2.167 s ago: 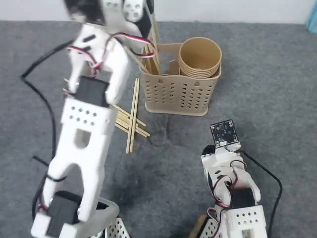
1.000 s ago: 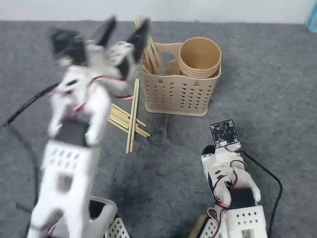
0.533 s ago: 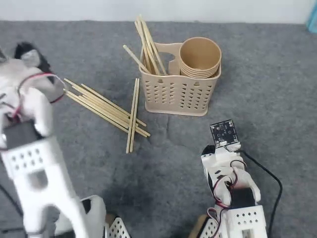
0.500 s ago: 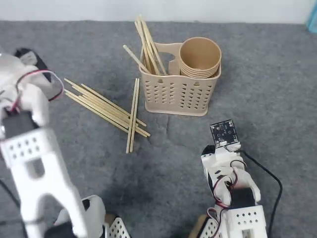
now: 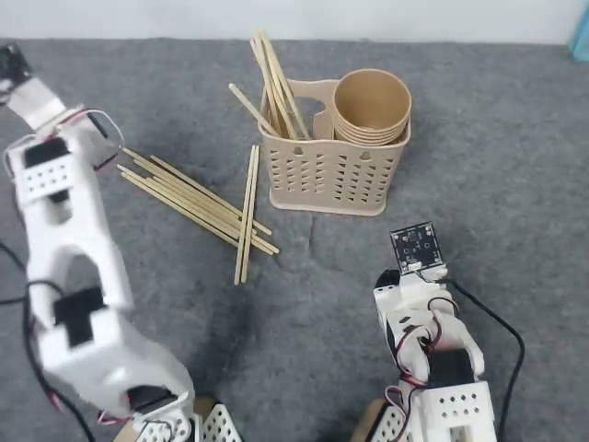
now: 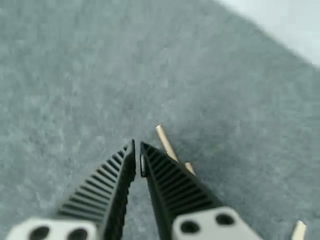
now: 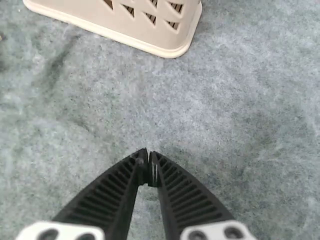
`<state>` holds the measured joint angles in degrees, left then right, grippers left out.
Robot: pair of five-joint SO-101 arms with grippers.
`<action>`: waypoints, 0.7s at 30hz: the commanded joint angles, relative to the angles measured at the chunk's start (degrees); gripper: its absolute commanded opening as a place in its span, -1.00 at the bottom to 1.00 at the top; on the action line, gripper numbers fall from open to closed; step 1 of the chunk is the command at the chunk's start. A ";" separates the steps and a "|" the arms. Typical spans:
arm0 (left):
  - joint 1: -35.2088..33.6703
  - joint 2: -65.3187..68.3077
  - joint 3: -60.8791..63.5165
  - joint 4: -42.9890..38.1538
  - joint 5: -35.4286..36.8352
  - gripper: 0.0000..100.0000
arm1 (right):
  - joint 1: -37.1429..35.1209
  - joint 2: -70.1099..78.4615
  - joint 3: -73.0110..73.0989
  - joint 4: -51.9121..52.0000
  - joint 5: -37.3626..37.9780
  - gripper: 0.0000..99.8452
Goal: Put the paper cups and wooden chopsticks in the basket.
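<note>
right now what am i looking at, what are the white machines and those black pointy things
Two small white robot arms sit side by side on a grey mat. The high view looks down from a fixed camera: left arm, right arm. The other two come from cameras on each wrist, looking along the black left gripper and right gripper; both are shut and hold nothing. A beige basket holds stacked paper cups and some chopsticks. More loose chopsticks lie on the mat beside it.
</note>
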<state>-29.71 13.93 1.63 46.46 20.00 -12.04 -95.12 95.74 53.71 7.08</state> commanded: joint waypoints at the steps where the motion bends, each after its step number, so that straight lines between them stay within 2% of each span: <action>1: -0.44 8.97 -13.76 6.86 3.34 -0.98 | 0.40 -0.57 1.14 -0.04 -0.44 -0.98; 9: 1.23 33.14 -48.57 26.64 6.77 -0.98 | 0.40 -0.57 1.14 -0.04 -0.26 -0.98; 17: 4.04 54.24 -84.00 40.62 8.79 -0.97 | 0.40 -0.57 1.14 -0.04 -0.18 -0.98; 21: 5.19 62.77 -97.01 44.57 8.88 -0.97 | 0.40 -0.57 1.14 -0.04 -0.18 -0.98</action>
<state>-25.85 73.89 -84.70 88.66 28.00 -12.04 -95.12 95.74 53.71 7.08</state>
